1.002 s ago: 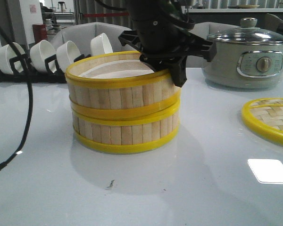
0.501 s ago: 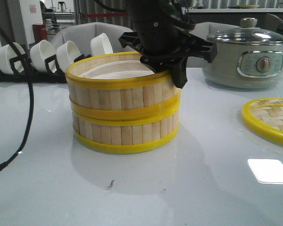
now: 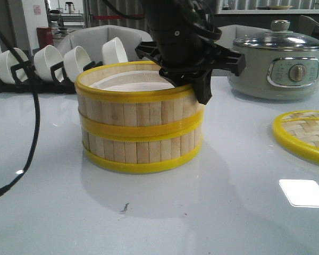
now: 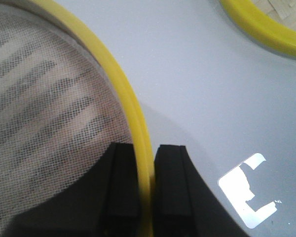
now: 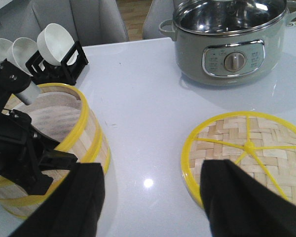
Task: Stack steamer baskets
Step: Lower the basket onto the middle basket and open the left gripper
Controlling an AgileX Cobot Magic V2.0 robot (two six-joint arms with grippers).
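Observation:
Two steamer baskets stand stacked at the table's centre: the upper basket (image 3: 133, 111) rests level on the lower basket (image 3: 143, 151). My left gripper (image 3: 194, 79) comes down from above at the stack's right side. In the left wrist view it (image 4: 145, 148) is shut on the upper basket's yellow rim (image 4: 133, 108), one finger inside over the whitish liner (image 4: 49, 98) and one outside. My right gripper (image 5: 150, 173) hangs open and empty over bare table between the stack (image 5: 91, 133) and the lid. It is out of the front view.
A flat woven lid (image 3: 308, 133) with a yellow rim lies at the right. A grey electric pot (image 3: 279, 64) with a glass lid stands behind it. A black rack of white bowls (image 3: 53, 64) sits at the back left. A black cable (image 3: 32, 122) hangs on the left.
The upper basket, tilted and slightly offset a second ago, now sits level and lined up on the lower one. My left gripper shifted slightly with it.

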